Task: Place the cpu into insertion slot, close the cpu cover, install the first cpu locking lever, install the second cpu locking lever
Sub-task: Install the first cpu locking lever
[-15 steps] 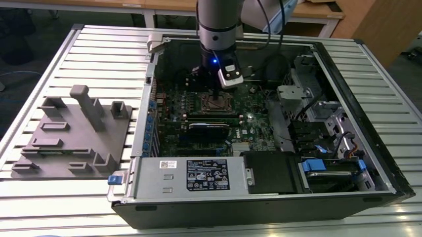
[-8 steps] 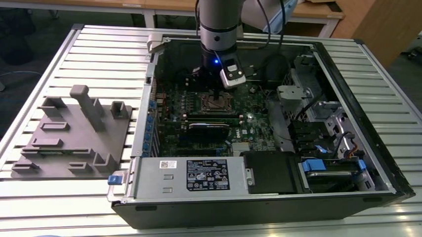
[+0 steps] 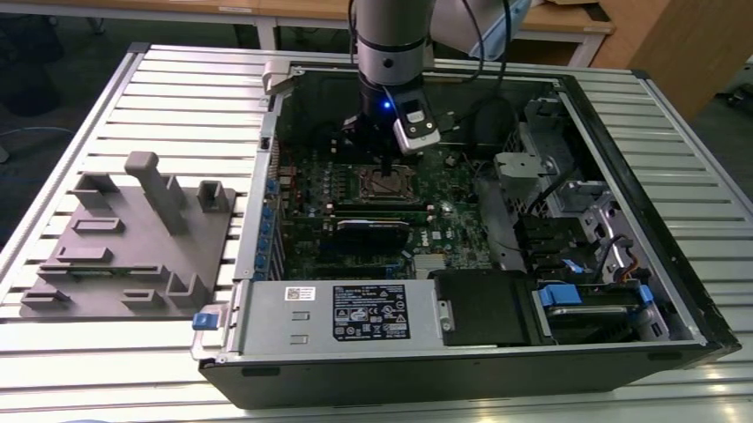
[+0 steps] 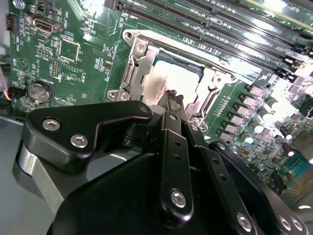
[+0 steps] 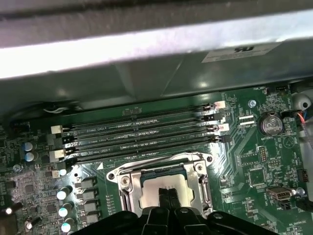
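Observation:
The cpu (image 4: pixel 164 73) lies flat in the insertion slot (image 3: pixel 383 183) on the green motherboard, its pale silver top showing in both wrist views (image 5: pixel 154 188). Around it the cpu cover (image 4: pixel 138 73) lies down as a dark-silver frame (image 5: pixel 201 182). My gripper (image 3: pixel 386 167) reaches straight down inside the open computer case. Its black fingertips (image 4: pixel 171 96) are together and meet the middle of the chip's top. Nothing shows between the fingers (image 5: pixel 170 198). Thin metal lever rods run along the socket's sides; whether they are latched I cannot tell.
Long black memory slots (image 5: pixel 142 132) run beside the socket. A coin battery (image 5: pixel 272 125) sits on the board. The grey power supply box (image 3: pixel 341 317) fills the case's near end, and drive bays (image 3: pixel 588 220) line the exterior view's right. A grey fixture block (image 3: pixel 130 238) stands on the table's left.

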Controlling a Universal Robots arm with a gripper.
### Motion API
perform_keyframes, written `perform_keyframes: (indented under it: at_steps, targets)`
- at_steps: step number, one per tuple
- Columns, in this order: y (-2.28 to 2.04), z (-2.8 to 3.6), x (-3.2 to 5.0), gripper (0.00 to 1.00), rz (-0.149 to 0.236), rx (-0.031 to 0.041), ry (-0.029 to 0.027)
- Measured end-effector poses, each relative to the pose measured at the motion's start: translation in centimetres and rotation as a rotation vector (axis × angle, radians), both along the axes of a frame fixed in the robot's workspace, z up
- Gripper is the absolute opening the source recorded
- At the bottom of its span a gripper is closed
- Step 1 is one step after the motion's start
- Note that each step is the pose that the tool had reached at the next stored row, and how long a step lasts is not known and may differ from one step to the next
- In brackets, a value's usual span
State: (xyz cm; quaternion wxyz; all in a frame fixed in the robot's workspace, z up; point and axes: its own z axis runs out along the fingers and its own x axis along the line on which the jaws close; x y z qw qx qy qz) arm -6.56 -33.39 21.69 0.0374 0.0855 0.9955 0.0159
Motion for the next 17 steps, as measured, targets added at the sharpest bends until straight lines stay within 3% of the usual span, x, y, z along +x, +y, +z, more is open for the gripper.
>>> perform_keyframes:
  at_steps: [6,8,10,17]
  targets:
    - [0.0,0.03,0.01,0.11,0.0,0.0001,0.002]
    - [0.0,0.02,0.02,0.11,0.0,0.0001,0.0197]
    - [0.0,0.0,0.04,0.11,0.0,0.0,0.0416]
    - [0.01,0.0,0.25,0.11,0.0,0.0002,0.0428]
